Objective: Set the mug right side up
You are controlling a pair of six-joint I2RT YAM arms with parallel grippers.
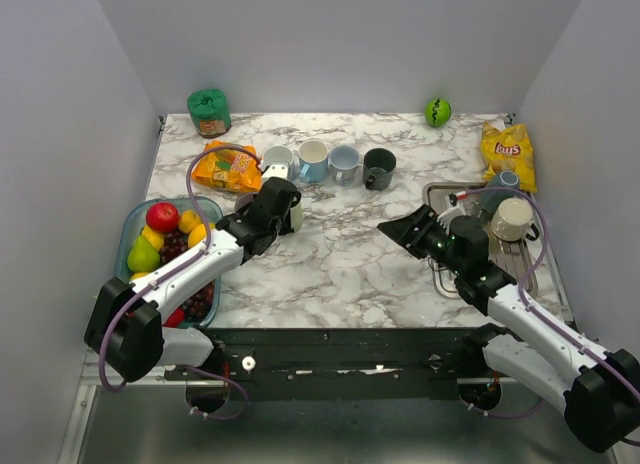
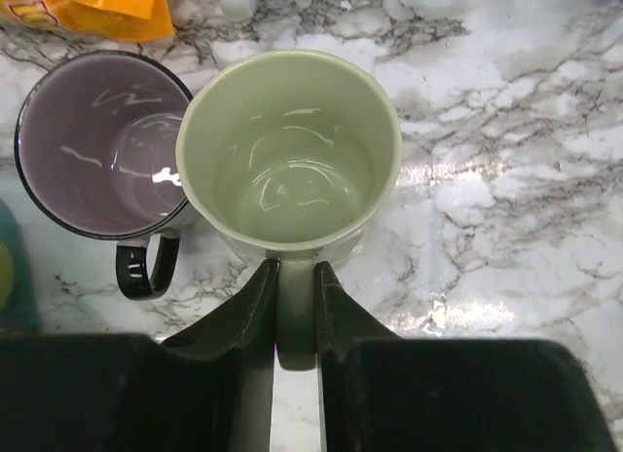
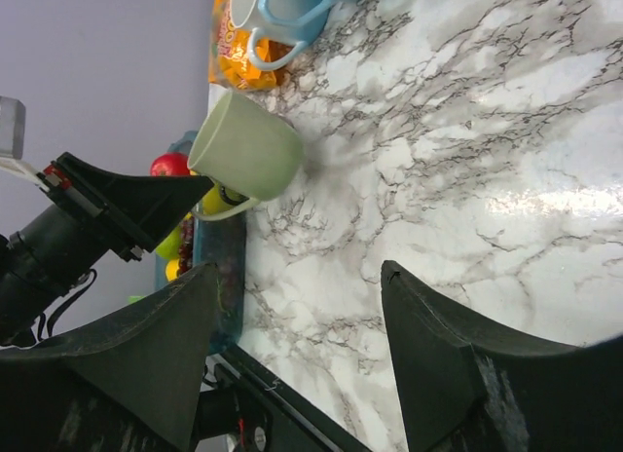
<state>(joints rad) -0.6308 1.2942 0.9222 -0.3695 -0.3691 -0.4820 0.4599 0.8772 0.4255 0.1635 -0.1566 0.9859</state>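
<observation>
A pale green mug (image 2: 289, 150) is held mouth up beside a black-rimmed mug with a purple inside (image 2: 102, 145). My left gripper (image 2: 295, 272) is shut on the green mug's handle (image 2: 295, 325), one finger on each side. In the top view the left gripper (image 1: 280, 206) and the green mug (image 1: 295, 214) are left of centre. The right wrist view shows the green mug (image 3: 248, 145) slightly tilted; I cannot tell whether its base touches the marble table. My right gripper (image 1: 408, 229) is open and empty over the middle of the table, also shown in its wrist view (image 3: 302, 272).
Several mugs (image 1: 313, 159) stand upright in a row behind. An orange snack bag (image 1: 228, 166) and a fruit container (image 1: 133, 216) lie left. A dish rack (image 1: 440, 279) with a cream mug (image 1: 513, 219) is right. A yellow chip bag (image 1: 507, 149), green ball (image 1: 437, 111) and green bag (image 1: 209, 110) are at the back.
</observation>
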